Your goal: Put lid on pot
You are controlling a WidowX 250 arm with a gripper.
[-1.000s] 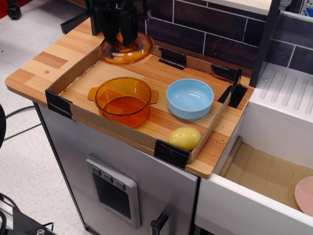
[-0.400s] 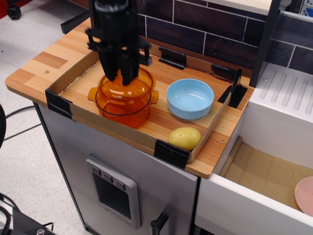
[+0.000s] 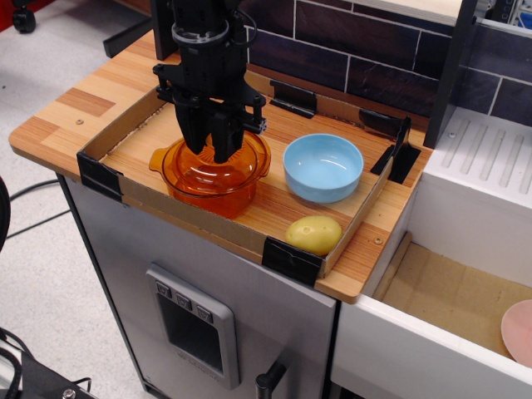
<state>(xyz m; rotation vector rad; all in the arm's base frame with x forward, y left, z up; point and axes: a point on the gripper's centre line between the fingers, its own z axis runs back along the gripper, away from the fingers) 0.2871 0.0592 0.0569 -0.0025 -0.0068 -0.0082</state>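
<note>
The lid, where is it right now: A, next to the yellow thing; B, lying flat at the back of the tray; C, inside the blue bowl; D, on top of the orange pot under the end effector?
D: the lid sits over the pot, with the end effector directly above its centre.

A wooden counter (image 3: 71, 112) backs onto a dark tiled wall (image 3: 357, 37), above a pale speckled floor (image 3: 50, 274).

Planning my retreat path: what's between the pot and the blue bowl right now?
Nothing. In the observation.image view, only a narrow strip of bare wooden tray floor separates the pot from the blue bowl; the pot's right handle points toward it.
</note>
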